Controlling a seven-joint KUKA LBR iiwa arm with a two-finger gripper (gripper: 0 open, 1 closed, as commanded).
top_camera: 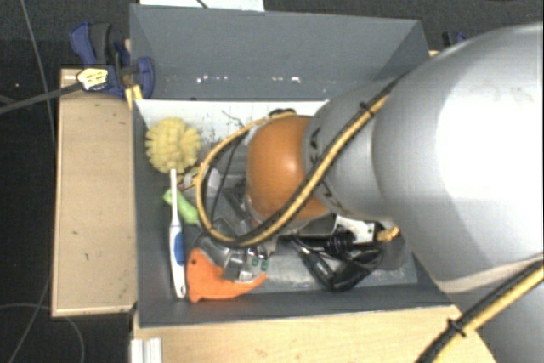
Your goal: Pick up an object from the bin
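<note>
- Nearest to the camera, the grey arm came in from the right and covered most of the right half of the bin. I judged it was bent steeply down, because the wrist had to get low among the things.
- Below it sat the round orange cover of the wrist, with a yellow-black cable looping around it. The loop hung loose, probably so that the wrist could turn freely.
- Under the cover, the gripper pointed to the front-left part of the floor. Whether it was apart or together I could not tell, since the wrist and cable hid most of it.
- Just beside the gripper lay a flat orange thing, in the front-left corner. I judged this the most likely thing to be picked, but I saw nothing held.
- Along the left wall lay a white toothbrush with a blue patch, next to the orange thing, and a small green piece behind it.
- To the right of the gripper, a black tangled thing lay near the front wall, partly under the arm.
- Farthest, in the back-left corner, rested a yellow bumpy ball, well apart from the gripper and touched by the toothbrush's end.
</note>
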